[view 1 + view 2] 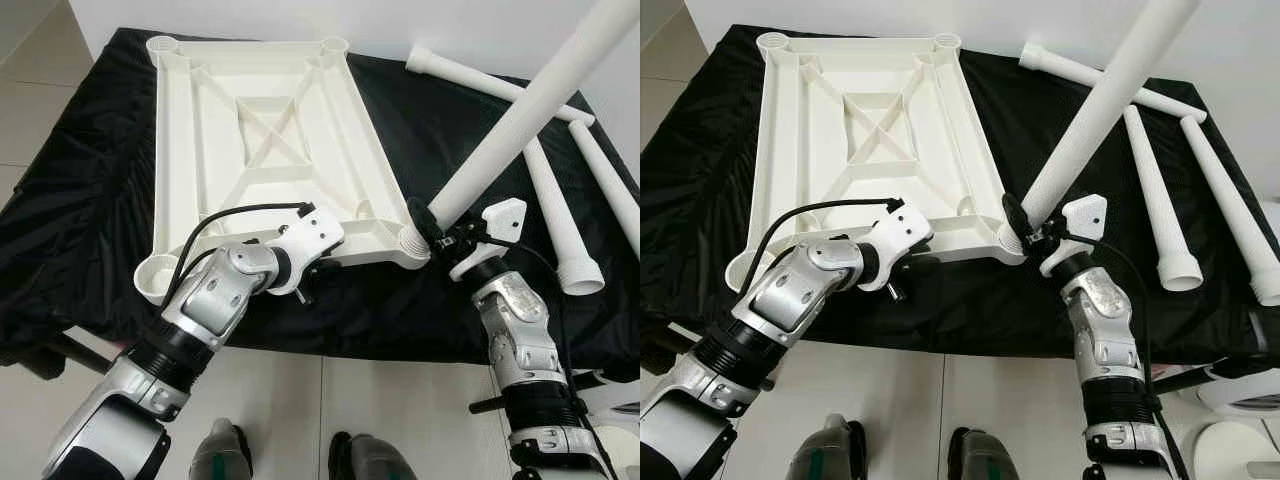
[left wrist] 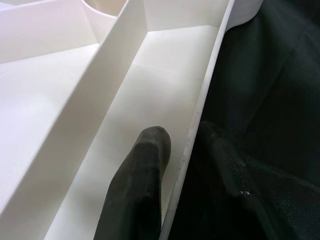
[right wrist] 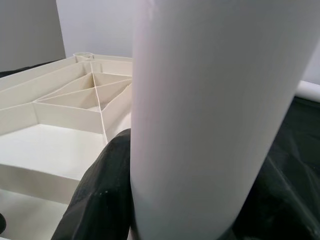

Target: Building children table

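1. Tabletop [image 1: 262,140], white plastic, lying upside down on a black cloth [image 1: 80,200] over a low surface, ribbed underside and crossed bracing facing up, round leg sockets at its corners.
2. Left gripper [image 2: 165,165] set at the near edge of the tabletop, one black finger [image 2: 140,185] inside the edge channel and the other outside against the cloth, the thin rim wall clamped between them.
3. Left wrist housing [image 1: 305,238] resting over that near edge, black cable looping back along the silver arm.
4. Right gripper [image 1: 432,222] closed around the lower end of a white table leg [image 1: 520,115], black fingers [image 3: 100,195] pressed on either side of the tube.
5. Held leg tilted, rising up and away to the robot's right, its threaded base meeting the near right corner socket [image 1: 412,245] of the tabletop.
6. Three more legs [image 1: 555,215] lying loose on the cloth to the right, well apart from the tabletop, one crossed behind the held leg.
7. Pale tiled floor [image 1: 320,410] below the cloth's edge, with the robot's two feet [image 1: 220,455] at the bottom of the eye views.
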Motion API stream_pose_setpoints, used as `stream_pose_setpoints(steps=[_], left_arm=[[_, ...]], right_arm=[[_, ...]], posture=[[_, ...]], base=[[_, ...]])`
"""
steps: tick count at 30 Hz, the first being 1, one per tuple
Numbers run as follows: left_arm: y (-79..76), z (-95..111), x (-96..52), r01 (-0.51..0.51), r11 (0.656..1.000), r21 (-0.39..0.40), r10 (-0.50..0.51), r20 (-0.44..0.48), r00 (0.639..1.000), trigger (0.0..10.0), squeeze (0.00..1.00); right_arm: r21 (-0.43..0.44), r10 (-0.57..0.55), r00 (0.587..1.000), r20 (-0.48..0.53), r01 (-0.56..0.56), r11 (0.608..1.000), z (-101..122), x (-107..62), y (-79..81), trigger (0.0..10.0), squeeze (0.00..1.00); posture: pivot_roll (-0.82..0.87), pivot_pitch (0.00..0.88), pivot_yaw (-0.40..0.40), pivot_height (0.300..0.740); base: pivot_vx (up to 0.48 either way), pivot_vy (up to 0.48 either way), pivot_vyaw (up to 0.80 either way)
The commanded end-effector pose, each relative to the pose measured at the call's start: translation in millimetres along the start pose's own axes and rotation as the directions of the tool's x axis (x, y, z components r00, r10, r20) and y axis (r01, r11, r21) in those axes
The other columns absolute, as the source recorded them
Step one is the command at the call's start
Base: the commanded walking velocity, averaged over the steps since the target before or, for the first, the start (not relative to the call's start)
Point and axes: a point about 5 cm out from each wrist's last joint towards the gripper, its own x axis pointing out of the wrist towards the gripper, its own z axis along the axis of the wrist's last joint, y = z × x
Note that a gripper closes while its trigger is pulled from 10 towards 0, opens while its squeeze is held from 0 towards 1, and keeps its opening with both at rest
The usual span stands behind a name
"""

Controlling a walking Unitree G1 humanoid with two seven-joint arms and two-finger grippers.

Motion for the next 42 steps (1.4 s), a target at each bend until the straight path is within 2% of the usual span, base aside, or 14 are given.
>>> stream_pose_setpoints(steps=[1,12,21,28,31,42], left_arm=[[-2.4,7.2,1.2,0.001,0.999,0.034,-0.002,0.014,1.0,10.0,0.0],[-1.8,6.6,-0.2,-0.002,1.0,0.03,0.002,0.014,1.0,10.0,0.0],[-0.7,5.9,-1.2,-0.007,1.0,0.029,0.007,0.011,1.0,10.0,0.0],[0.6,6.2,-2.1,-0.012,1.0,0.029,0.011,0.009,1.0,10.0,0.0],[0.7,6.3,-2.4,-0.012,1.0,0.029,0.012,0.01,1.0,10.0,0.0],[1.1,7.2,-2.3,-0.016,0.999,0.028,0.015,0.014,1.0,10.0,0.0]], right_arm=[[0.02,-0.013,0.997,-0.078,0.015,1.0,-13.8,-4.2,4.7,10.0,0.0],[0.009,-0.086,0.99,-0.113,0.087,0.996,-14.6,4.7,12.8,10.0,0.0],[0.003,-0.192,0.975,-0.114,0.194,0.981,-12.3,13.2,20.6,10.0,0.0],[-0.027,-0.317,0.944,-0.089,0.316,0.948,-7.4,17.9,26.8,10.0,0.0],[-0.025,-0.33,0.94,-0.089,0.329,0.944,-6.9,17.9,28.3,10.0,0.0],[-0.082,-0.492,0.869,-0.056,0.487,0.87,-3.3,14.0,41.8,10.0,0.0]], posture=[[0.01,0.109,-0.046,0.74],[0.02,0.116,-0.049,0.74],[0.02,0.12,-0.049,0.74],[0.03,0.121,-0.048,0.74],[0.03,0.121,-0.048,0.74],[0.03,0.122,-0.052,0.74]], base=[[0.0,0.0,0.0],[0.0,0.0,0.0],[0.0,0.0,0.0],[0.0,0.0,0.0],[0.0,0.0,0.0],[0.0,0.0,0.0]])
